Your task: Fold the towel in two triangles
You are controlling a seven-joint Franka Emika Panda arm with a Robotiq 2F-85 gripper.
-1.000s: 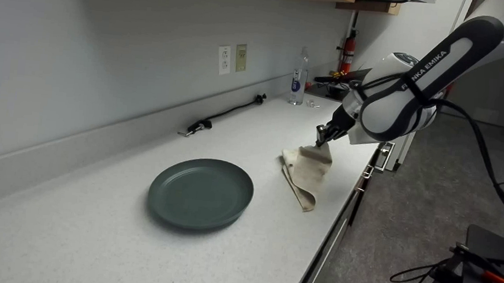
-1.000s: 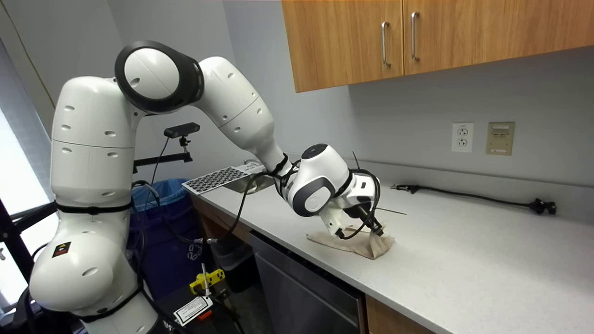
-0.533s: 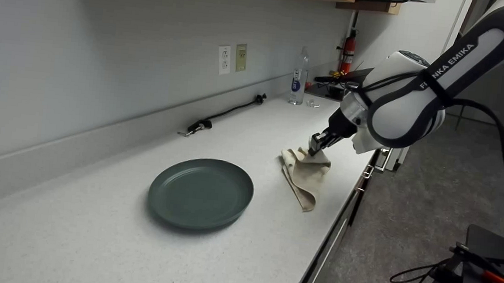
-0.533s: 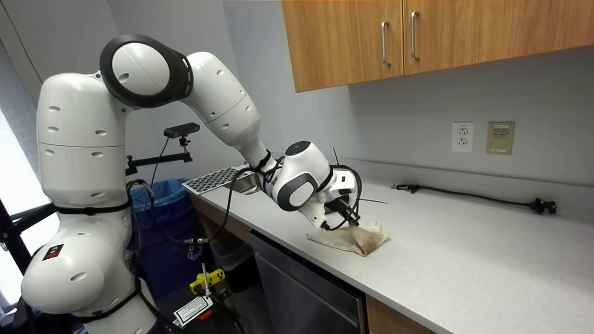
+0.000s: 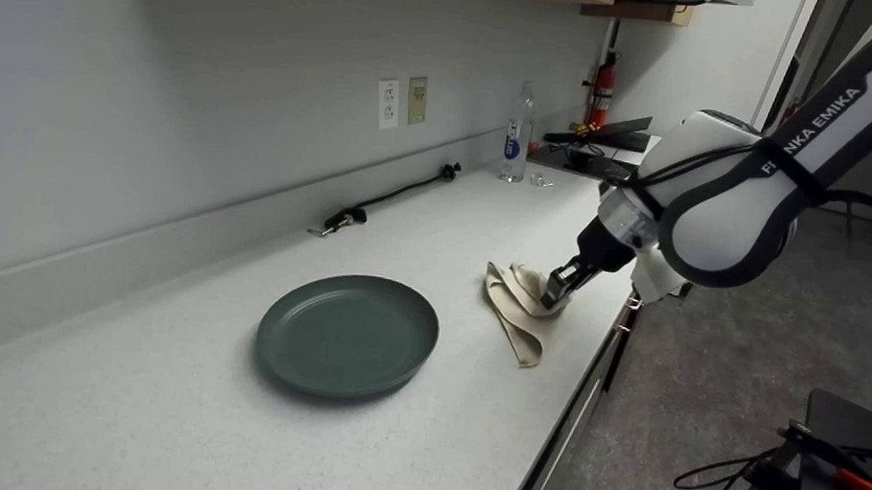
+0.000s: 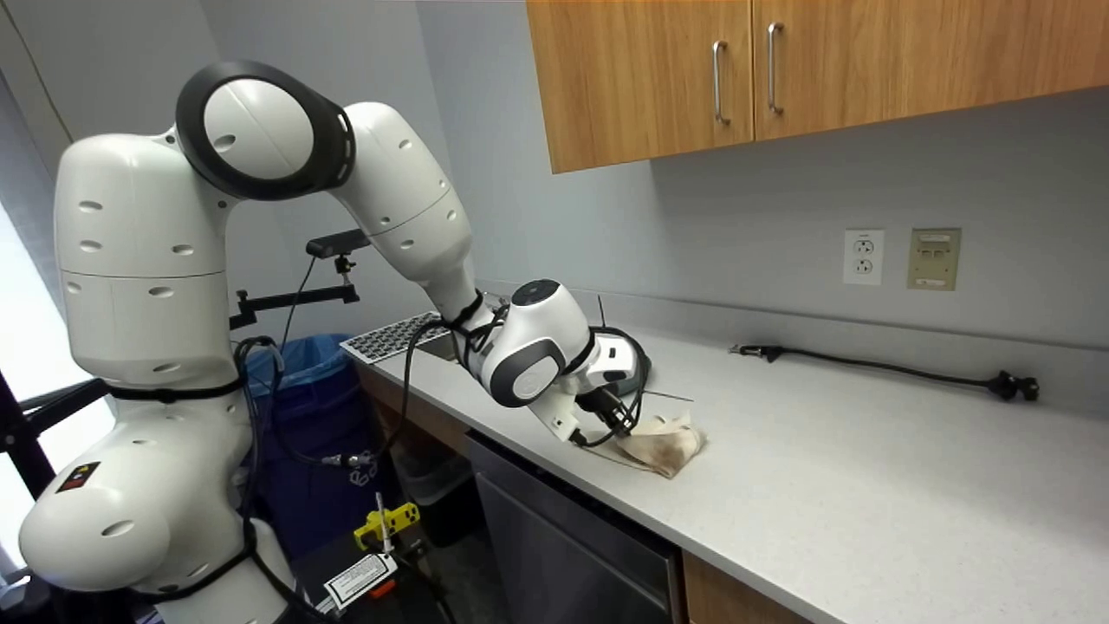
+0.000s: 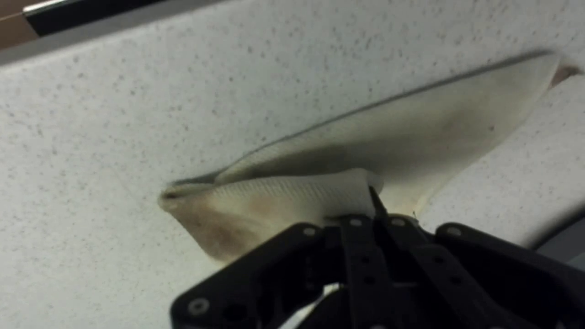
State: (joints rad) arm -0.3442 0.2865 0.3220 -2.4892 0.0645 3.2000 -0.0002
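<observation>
The beige towel (image 5: 513, 307) lies on the counter near its front edge, one part bent over the rest. A flap of the towel (image 6: 667, 452) with brownish stains faces outward in an exterior view. My gripper (image 5: 551, 297) is shut on the upper layer, low over the cloth. Seen from the wrist, the towel (image 7: 292, 196) runs into the tips of the gripper (image 7: 375, 205), and a lower layer spreads out flat beyond it to a narrow corner. Part of the cloth under the fingers is hidden.
A dark grey-green plate (image 5: 347, 336) sits beside the towel on the counter. Along the wall lies a black cable arm with a clamp (image 6: 884, 368). A water bottle (image 5: 518, 138) stands farther back. The counter's front edge (image 7: 105, 34) runs close by the towel.
My gripper has moved across the towel, leftward in an exterior view, carrying the held part along and laying it over lower. The upper layer is now curled; the plate has not moved.
</observation>
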